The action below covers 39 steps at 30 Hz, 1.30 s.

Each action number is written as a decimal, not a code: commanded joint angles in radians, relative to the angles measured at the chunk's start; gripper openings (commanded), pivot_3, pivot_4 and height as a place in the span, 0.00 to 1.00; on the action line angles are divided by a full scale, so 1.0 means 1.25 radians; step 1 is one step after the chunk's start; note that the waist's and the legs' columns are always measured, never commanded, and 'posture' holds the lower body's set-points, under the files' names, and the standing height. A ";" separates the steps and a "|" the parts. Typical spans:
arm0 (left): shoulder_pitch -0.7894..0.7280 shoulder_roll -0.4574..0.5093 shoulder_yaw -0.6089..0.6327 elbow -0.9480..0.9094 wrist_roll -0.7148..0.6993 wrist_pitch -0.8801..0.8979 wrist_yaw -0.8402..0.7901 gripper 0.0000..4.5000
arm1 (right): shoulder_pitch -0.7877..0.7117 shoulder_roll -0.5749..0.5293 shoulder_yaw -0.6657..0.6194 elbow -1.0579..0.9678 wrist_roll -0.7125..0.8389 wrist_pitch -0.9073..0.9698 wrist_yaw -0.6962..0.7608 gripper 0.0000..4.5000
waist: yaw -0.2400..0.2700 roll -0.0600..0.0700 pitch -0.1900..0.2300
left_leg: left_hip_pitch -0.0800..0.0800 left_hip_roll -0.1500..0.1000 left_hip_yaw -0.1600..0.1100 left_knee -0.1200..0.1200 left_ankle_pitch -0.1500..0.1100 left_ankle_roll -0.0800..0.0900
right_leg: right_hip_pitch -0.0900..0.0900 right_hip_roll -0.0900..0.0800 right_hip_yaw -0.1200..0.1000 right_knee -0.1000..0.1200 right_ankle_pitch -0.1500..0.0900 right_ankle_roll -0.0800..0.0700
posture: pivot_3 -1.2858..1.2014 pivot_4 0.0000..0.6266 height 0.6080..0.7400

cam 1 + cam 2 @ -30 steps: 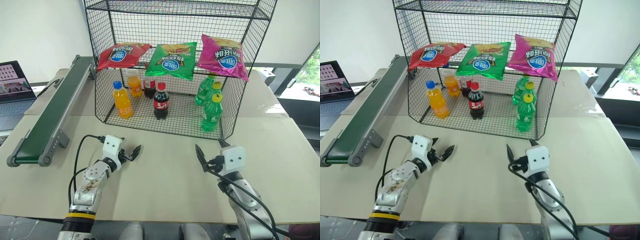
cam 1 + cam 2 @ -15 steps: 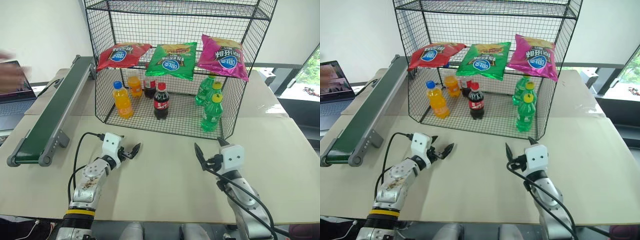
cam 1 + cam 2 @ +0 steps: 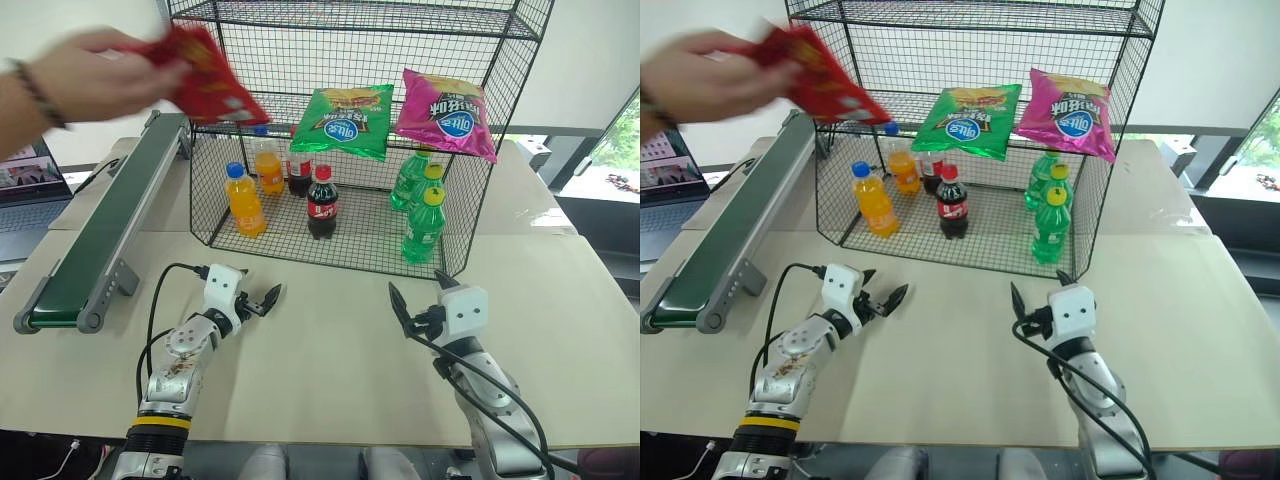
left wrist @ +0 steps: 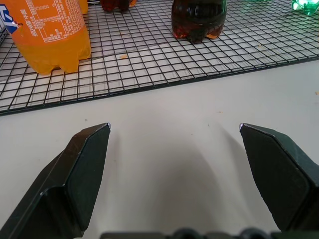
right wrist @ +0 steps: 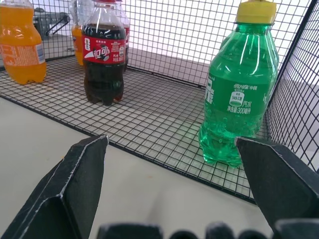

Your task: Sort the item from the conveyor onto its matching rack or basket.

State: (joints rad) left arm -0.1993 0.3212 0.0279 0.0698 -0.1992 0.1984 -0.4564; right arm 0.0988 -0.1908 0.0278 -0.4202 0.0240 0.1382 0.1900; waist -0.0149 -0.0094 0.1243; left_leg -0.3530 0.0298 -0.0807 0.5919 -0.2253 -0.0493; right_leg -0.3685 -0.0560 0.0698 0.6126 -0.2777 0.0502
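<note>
I see the red bag (image 3: 205,80) in a person's hand (image 3: 95,72) at the rack's (image 3: 500,90) eleven-o'clock corner, above the conveyor (image 3: 105,235). My left gripper (image 3: 263,300) and right gripper (image 3: 418,302) are over open surface (image 3: 330,370), fingers apart, empty.

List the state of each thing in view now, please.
red snack bag: held in a person's hand, off the rack
conveyor: nothing on it
green bag: lying on shelf
magenta bag: lying on shelf
left gripper: open
right gripper: open
</note>
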 commanded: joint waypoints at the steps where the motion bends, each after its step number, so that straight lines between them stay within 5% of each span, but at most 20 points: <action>1: -0.002 0.015 0.025 -0.042 -0.004 -0.005 0.004 0.98 | -0.018 -0.004 -0.011 -0.013 0.007 -0.012 0.005 1.00 | 0.000 0.000 0.000 | 0.000 0.000 0.000 0.000 0.000 0.000 | 0.000 0.000 0.000 0.000 0.000 0.000 | 0.52 0.24 0.98; 20: 0.035 0.025 0.036 -0.102 -0.002 0.012 0.019 0.98 | -0.035 0.002 -0.006 0.017 0.019 -0.017 0.034 1.00 | 0.000 0.001 -0.001 | 0.000 0.000 0.000 0.000 0.000 0.000 | 0.000 0.000 0.000 0.000 0.000 -0.001 | 0.52 0.24 0.98; 30: 0.106 0.063 0.098 -0.231 -0.099 0.094 -0.026 0.98 | -0.086 -0.027 -0.012 0.043 0.045 -0.003 0.088 1.00 | -0.002 0.001 -0.001 | 0.000 0.000 0.000 0.000 0.000 0.001 | 0.000 0.000 0.000 0.000 0.003 -0.005 | 0.52 0.24 0.98; 39: 0.245 0.134 0.298 -0.462 -0.294 0.303 0.000 0.98 | -0.151 -0.123 -0.010 -0.012 0.171 0.070 0.244 1.00 | -0.004 0.000 -0.001 | 0.000 0.001 0.000 0.000 -0.001 0.002 | 0.000 0.001 0.000 0.000 0.002 -0.005 | 0.52 0.24 0.98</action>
State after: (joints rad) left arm 0.1065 0.4777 0.3459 -0.4445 -0.5047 0.5417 -0.4700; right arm -0.0687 -0.3375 0.0205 -0.3730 0.1921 0.2139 0.4625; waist -0.0194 -0.0088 0.1228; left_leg -0.3525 0.0313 -0.0808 0.5925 -0.2266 -0.0469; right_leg -0.3681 -0.0553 0.0697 0.6130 -0.2748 0.0448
